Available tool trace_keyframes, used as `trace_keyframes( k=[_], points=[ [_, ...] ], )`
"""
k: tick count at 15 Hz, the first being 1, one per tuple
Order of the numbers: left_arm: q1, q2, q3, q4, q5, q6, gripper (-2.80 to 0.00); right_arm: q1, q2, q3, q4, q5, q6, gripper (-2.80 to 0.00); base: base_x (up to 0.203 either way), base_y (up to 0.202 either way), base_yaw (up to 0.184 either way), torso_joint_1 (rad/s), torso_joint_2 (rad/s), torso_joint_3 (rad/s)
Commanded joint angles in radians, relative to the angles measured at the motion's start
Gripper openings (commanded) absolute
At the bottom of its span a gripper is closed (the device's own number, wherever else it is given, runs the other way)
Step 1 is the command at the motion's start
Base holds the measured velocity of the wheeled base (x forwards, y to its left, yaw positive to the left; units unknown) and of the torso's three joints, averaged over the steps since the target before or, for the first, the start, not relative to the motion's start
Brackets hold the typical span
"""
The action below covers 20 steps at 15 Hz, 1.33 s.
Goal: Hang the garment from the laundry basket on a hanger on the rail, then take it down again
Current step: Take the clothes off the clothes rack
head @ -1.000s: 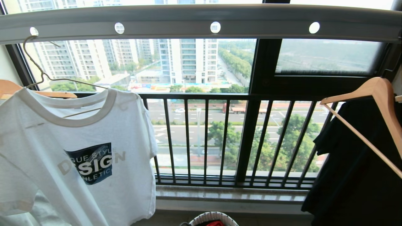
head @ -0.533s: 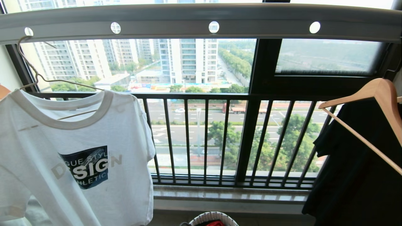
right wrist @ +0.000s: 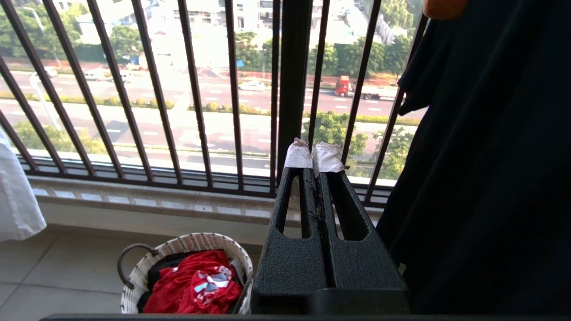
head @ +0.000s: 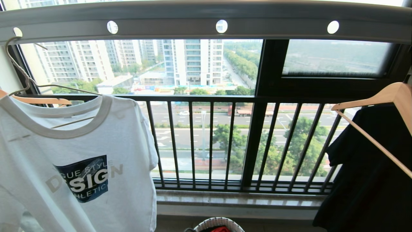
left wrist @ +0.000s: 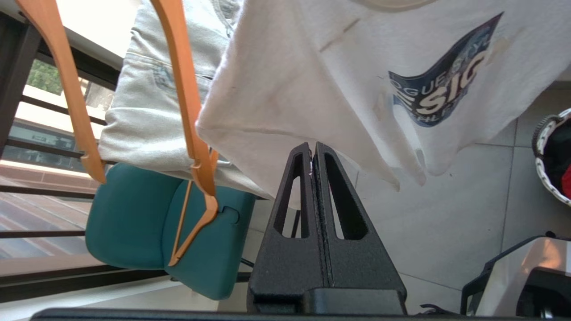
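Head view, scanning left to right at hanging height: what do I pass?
thin wire hanger hooked in the rail → white T-shirt → black window railing → wooden hanger → black garment

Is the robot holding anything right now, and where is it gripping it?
Nothing. Both the left end effector and right end effector are shut and empty.
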State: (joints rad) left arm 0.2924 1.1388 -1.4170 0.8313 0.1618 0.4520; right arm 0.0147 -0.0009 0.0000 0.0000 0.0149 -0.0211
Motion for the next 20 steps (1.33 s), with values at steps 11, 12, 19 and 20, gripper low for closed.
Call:
trace_keyframes(
  k=[11, 12, 19, 20],
  points=[
    [0.264, 0.286, -0.336, 0.009, -0.419, 0.184, 0.0, 0.001, 0.001, 0.0, 0.0, 0.0, 0.0, -2.8, 0.0, 0.0, 0.0, 0.0, 0.0, 0.0],
    [0.277, 0.303, -0.349, 0.009, -0.484, 0.197, 0.0, 0.001, 0.001, 0.0, 0.0, 0.0, 0.0, -2.8, 0.0, 0.0, 0.0, 0.0, 0.0, 0.0],
    [0.328, 0.441, -0.377, 0.002, -0.89, 0.243, 0.0, 0.001, 0.001, 0.0, 0.0, 0.0, 0.0, -2.8, 0.0, 0.0, 0.0, 0.0, 0.0, 0.0],
    [0.334, 0.467, -0.393, 0.002, -0.949, 0.246, 0.0, 0.001, 0.001, 0.0, 0.0, 0.0, 0.0, -2.8, 0.0, 0.0, 0.0, 0.0, 0.0, 0.0]
  ],
)
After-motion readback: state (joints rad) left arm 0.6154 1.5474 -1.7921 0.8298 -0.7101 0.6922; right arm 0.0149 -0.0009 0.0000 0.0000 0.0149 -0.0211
